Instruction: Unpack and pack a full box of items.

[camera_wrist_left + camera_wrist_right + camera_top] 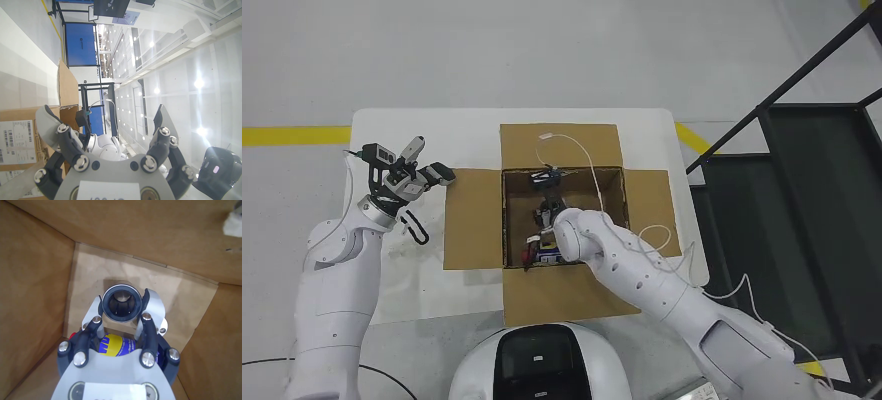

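An open cardboard box (474,218) stands mid-table with its flaps spread. My right arm goes down into it, and inside my right gripper (122,300) is closing on a metal cylinder with a black-rimmed bore (122,306), one finger on each side. Just under the gripper lies a blue and yellow spray can (113,345), on the box's brown floor (170,291). In the top view, the dark thing near the box's far wall is my right wrist camera. My left gripper (430,162) is held up over the table left of the box, open (103,121) and holding nothing.
A white cable (587,165) trails from the far flap across the box to its right side. A black metal rack (802,170) stands right of the white table (412,280). The box's labelled outer wall (19,115) is close beside my left gripper.
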You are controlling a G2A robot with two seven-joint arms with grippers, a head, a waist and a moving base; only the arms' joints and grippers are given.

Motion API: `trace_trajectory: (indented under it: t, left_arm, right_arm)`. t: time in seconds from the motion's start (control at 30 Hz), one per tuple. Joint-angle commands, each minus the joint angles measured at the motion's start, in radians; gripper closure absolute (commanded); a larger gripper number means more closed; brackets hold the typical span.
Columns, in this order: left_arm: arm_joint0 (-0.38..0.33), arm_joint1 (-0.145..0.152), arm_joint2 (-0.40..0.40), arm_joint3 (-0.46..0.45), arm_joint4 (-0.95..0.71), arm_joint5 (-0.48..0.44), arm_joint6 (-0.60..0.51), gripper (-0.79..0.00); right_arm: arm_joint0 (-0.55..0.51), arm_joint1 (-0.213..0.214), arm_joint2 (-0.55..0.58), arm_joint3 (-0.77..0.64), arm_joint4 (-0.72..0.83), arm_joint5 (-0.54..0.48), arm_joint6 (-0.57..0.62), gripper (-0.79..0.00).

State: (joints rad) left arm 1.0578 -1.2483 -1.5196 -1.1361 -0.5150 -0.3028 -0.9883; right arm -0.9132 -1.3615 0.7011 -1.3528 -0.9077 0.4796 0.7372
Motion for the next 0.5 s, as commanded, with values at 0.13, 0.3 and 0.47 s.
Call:
trace_trajectory:
  t: [0.13, 0.3, 0.47]
  left_arm:
    - [0.0, 0.0, 0.0, 0.0, 0.0, 0.0, 0.0, -0.785]
    - [0.0, 0.0, 0.0, 0.0, 0.0, 0.0, 0.0, -0.785]
    - [0.0, 0.0, 0.0, 0.0, 0.0, 0.0, 0.0, -0.785]
  right_arm:
    - [-0.077, 0.021, 0.047, -0.123, -0.071, 0.005, -0.005, 0.0]
    - [-0.156, 0.046, 0.101, -0.251, -0.15, -0.009, 0.009, 0.0]
    - [-0.238, 0.072, 0.163, -0.396, -0.22, -0.058, 0.046, 0.0]
